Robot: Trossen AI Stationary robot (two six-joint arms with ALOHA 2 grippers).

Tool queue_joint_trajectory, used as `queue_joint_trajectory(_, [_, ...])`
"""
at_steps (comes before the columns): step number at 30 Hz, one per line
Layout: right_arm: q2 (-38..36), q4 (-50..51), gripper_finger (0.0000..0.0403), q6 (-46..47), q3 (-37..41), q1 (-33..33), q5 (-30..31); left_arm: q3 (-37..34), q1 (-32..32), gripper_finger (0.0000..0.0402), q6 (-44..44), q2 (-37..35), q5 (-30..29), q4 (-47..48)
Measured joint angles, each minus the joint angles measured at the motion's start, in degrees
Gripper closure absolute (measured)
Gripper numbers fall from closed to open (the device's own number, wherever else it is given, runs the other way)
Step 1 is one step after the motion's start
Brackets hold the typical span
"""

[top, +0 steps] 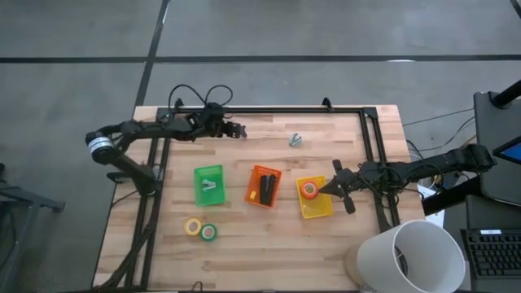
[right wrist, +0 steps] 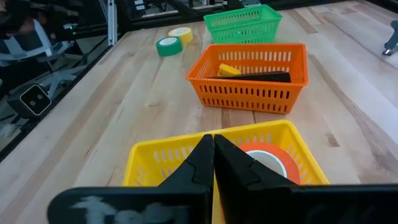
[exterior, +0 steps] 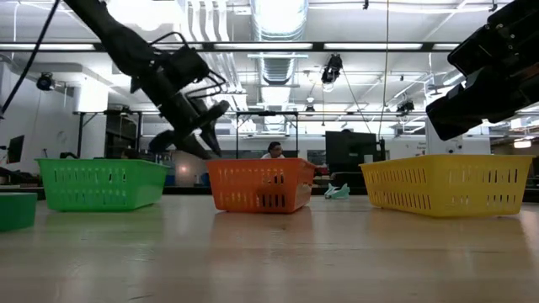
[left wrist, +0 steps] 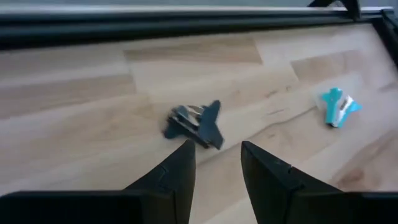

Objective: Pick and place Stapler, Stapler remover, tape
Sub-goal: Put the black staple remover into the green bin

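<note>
Black stapler [right wrist: 252, 76] in orange bin [right wrist: 249, 96], elongated, flat

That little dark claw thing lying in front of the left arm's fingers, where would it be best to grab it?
Probably from straight above, across its narrow middle. The dark staple remover lies flat on the bare table, its wider winged ends splayed out, so the waist between them looks easiest to fit. The left gripper is open and almost over it already.
</note>
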State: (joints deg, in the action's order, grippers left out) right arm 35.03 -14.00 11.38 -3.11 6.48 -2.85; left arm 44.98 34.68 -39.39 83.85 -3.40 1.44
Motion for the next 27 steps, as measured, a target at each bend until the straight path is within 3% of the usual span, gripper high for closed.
queue_joint_trajectory(18, [0.0,0.05,0.0394,0.02,0.02,0.0,0.0,1.25,-0.13,0.028,-1.04,10.71,1.24,-8.4])
queue_joint_trajectory(27, [0.0,0.07,0.0394,0.0,0.02,0.0,-0.02,1.23,-0.11,0.0323,0.59,11.46,0.7,-11.5])
